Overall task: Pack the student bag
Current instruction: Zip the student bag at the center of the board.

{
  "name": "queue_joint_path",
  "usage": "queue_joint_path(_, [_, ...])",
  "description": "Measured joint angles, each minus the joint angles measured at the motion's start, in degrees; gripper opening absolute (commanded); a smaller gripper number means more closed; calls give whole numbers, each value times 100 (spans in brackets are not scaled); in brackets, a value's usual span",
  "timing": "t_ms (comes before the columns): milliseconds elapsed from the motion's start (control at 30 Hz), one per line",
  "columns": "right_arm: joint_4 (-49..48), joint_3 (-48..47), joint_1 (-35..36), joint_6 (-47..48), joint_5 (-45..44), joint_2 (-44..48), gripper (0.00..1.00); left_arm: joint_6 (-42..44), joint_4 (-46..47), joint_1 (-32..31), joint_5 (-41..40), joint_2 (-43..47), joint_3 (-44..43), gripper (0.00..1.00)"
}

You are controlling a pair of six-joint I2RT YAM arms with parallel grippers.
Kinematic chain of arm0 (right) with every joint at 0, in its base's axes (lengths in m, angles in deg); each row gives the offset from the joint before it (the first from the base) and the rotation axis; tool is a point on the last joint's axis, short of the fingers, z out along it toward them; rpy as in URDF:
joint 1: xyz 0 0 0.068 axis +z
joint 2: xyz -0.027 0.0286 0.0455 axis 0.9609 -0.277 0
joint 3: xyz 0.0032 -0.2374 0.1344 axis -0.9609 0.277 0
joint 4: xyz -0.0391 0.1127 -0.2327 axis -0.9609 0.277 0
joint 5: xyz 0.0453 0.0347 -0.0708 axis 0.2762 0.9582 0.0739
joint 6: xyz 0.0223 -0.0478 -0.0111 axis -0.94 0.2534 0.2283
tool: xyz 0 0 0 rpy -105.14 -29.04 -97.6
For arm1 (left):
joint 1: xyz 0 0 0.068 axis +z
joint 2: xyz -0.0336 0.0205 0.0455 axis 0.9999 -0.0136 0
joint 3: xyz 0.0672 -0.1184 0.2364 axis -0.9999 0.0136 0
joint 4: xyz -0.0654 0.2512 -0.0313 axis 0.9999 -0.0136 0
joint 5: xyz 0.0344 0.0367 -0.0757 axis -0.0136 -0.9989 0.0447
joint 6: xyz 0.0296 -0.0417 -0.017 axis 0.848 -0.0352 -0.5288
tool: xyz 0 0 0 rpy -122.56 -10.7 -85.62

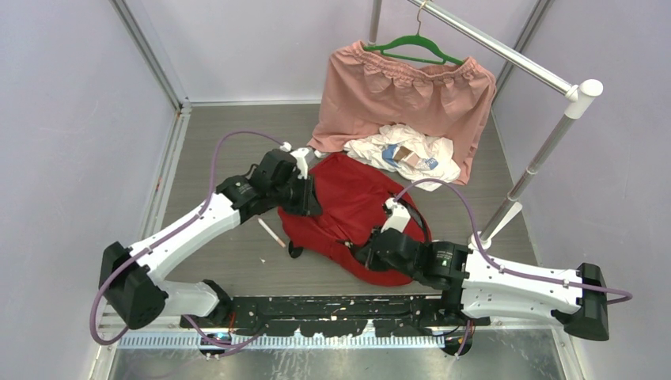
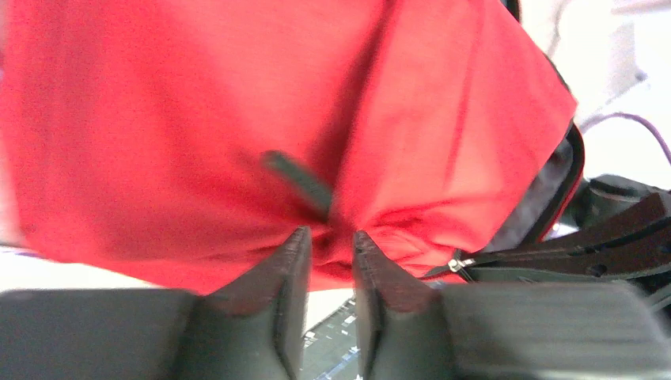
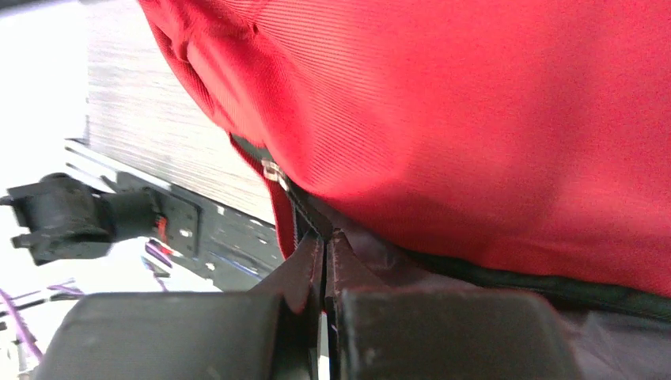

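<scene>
The red bag (image 1: 348, 206) lies mid-desk (image 1: 229, 158), and the step in hand looks like opening it. The right gripper (image 1: 372, 252) is clenched on the bag's black zipper edge. The left gripper (image 2: 328, 237) has red cloth puckered at its slightly parted tips; whether it grips, I cannot tell. Next, the mouth needs spreading before the pen (image 1: 271, 232) beside it goes in.

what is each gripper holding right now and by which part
The left gripper is slightly open at the red cloth, and whether it grips, I cannot tell; the right gripper is shut on the student bag's edge at the black zipper trim.
</scene>
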Motion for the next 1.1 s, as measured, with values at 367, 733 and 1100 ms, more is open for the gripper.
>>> queue_joint_path(367, [896,26,31,157,122,-280,1,-1056,13,-623,-1515,1659,205,61])
queue_joint_path(733, [820,-4,31,326,164,-750,1,-3309,450,-2352,-2767,911,1370,63])
queue_joint_path(1100, [807,-7,31,328,179,-739,1,-4299,1488,-2420,-2968,433,1803,60])
